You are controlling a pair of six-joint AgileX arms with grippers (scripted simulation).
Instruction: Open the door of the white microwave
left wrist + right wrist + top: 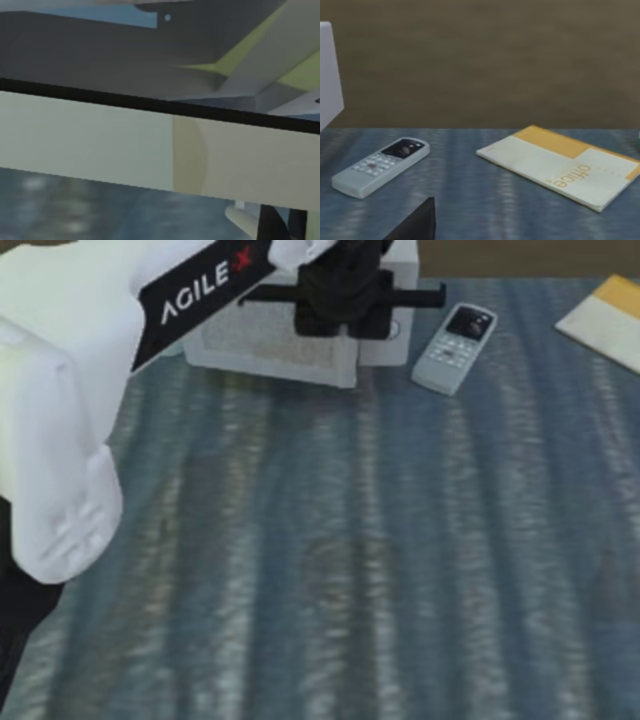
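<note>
Left gripper at door, maybe touching.

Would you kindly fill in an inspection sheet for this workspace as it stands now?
Surface: blue-grey streaked table.
Job's things: white microwave at the far edge; its door looks swung slightly outward.
Clutter: grey remote control to the right of the microwave; office booklet at the far right.
Grippers: left gripper is over the microwave's front; the finger state is unclear. Right gripper not in the top view.
Cables: nothing seen.
Surroundings: brown backdrop behind the table.
</note>
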